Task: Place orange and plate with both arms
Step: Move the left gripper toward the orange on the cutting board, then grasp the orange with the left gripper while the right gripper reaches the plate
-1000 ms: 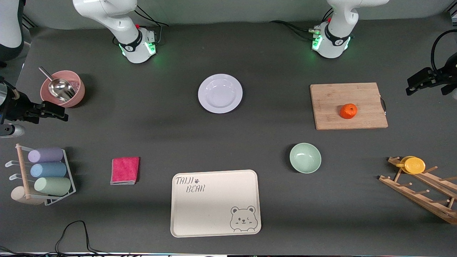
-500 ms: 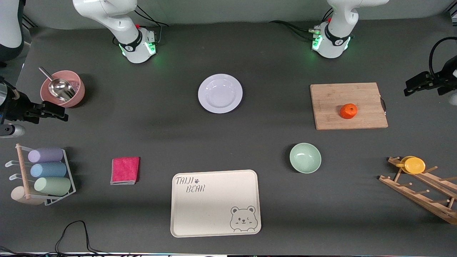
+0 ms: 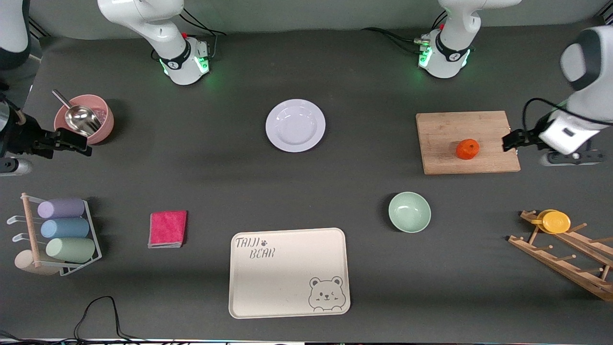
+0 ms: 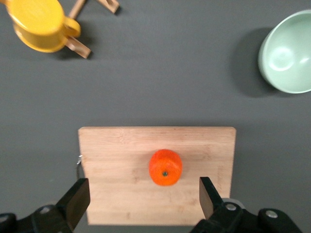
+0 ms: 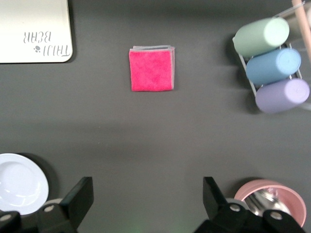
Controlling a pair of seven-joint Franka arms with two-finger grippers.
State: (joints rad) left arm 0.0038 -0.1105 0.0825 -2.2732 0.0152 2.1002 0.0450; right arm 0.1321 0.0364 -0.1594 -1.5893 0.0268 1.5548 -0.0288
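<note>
Nearest the front camera, the cream bear-printed tray (image 3: 289,272) is lying flat and bare, which suggests it is waiting as the place where both task things should end up; that is a judgement, since nothing marks it as the goal. Just farther from the camera, toward the left arm's end of the table, the pale green bowl (image 3: 409,212) is sitting by itself, apart from the tray.

Farther still, the orange (image 3: 467,149) is resting on the wooden cutting board (image 3: 445,129), roughly in the board's middle, so it is raised off the cloth and easy to reach from above. The left gripper (image 3: 509,142) is hanging over the board's handle edge, beside the fruit; in the left wrist view its fingers (image 4: 75,203) are spread wide with the orange (image 4: 165,167) framed between them, holding nothing, apparently lining up for a top-down grasp.

The plate (image 3: 295,125) is lying flat on the cloth near the table's middle, between the two arm bases and untouched. The right gripper (image 3: 72,143) is hovering at the right arm's end of the table, just beside the pink bowl (image 3: 98,126) with its metal scoop; its fingers (image 5: 77,200) are also wide apart and empty, well away from the plate (image 5: 19,183), so that arm's approach appears not yet begun.
</note>
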